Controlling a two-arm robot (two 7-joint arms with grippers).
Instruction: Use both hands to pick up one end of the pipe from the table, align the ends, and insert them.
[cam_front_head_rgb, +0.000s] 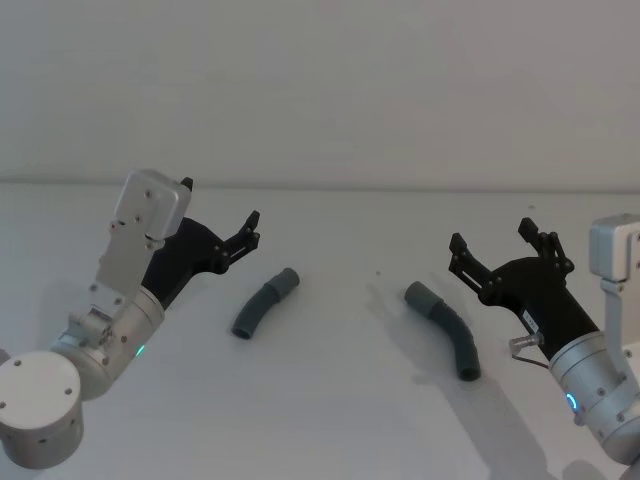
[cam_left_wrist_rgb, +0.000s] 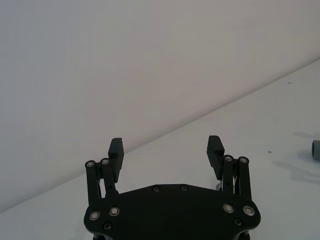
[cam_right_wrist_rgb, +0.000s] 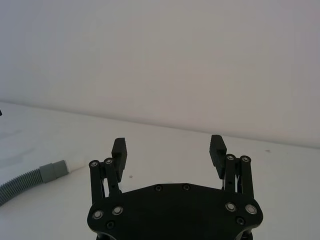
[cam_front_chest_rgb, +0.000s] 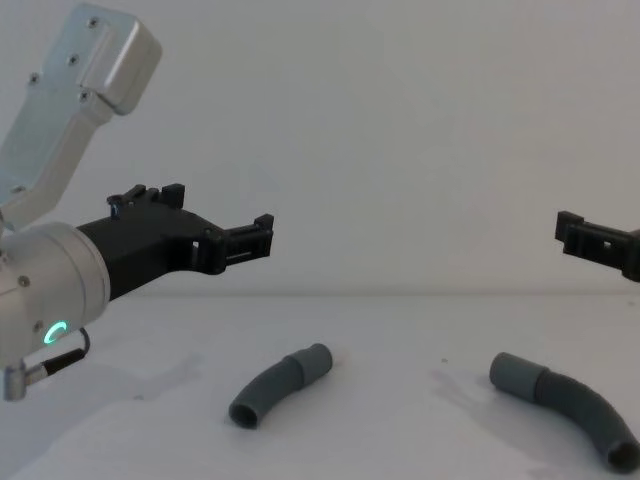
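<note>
Your left gripper (cam_front_head_rgb: 220, 203): fingers spread, nothing held, above table (cam_front_head_rgb: 340, 420). Short hose piece (cam_front_head_rgb: 265, 303) flat at its 5 o'clock. Your right gripper (cam_front_head_rgb: 493, 238): spread too, nothing held. Longer hose piece (cam_front_head_rgb: 447, 328) at its 7 o'clock. Two pieces, well apart; path between bare.

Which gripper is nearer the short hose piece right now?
Left. The left gripper hovers open just left of the short hose piece, not touching it. The right gripper hovers open far to its right, by the longer hose piece.
</note>
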